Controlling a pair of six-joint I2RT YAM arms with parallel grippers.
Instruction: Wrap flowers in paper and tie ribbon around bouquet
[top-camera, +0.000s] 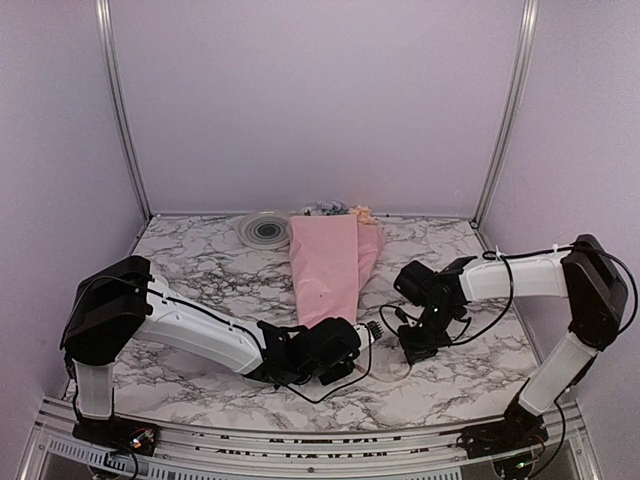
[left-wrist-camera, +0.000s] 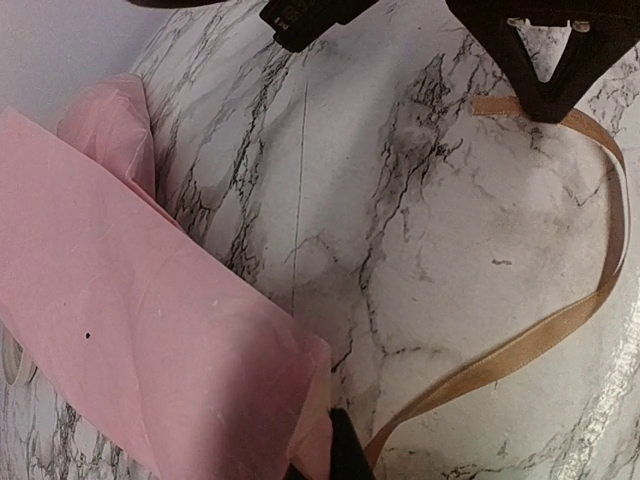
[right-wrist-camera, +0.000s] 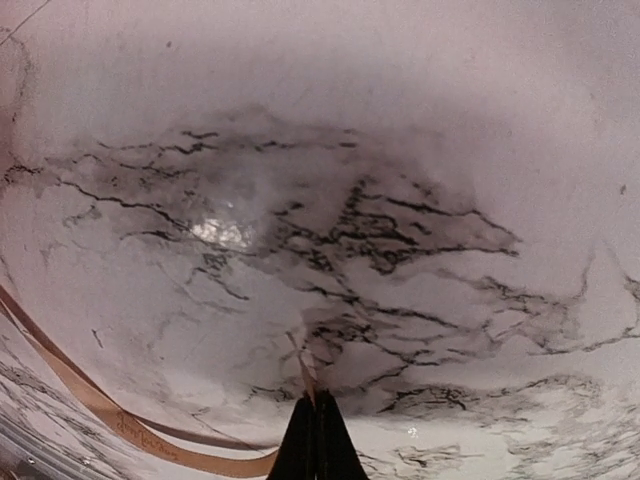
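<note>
The bouquet (top-camera: 325, 268) lies on the marble table (top-camera: 200, 260) as a pink paper (left-wrist-camera: 120, 300) cone. The flowers (top-camera: 326, 209) show at its far, wide end. My left gripper (top-camera: 350, 355) sits at the narrow near end, shut (left-wrist-camera: 345, 452), with the paper's corner against it. The tan ribbon (left-wrist-camera: 560, 320) runs into its tip. From there the ribbon loops right and up to my right gripper (left-wrist-camera: 548, 95). In the right wrist view that gripper (right-wrist-camera: 316, 420) is shut just above the marble, a short ribbon end (right-wrist-camera: 308, 368) sticking out between its fingertips.
A round spool (top-camera: 265, 230) lies at the back left of the bouquet, near the rear wall. A black cable (top-camera: 330, 393) loops above the marble at the left gripper. Metal posts (top-camera: 122, 110) stand at the back corners, and a rail (top-camera: 300, 440) runs along the near edge.
</note>
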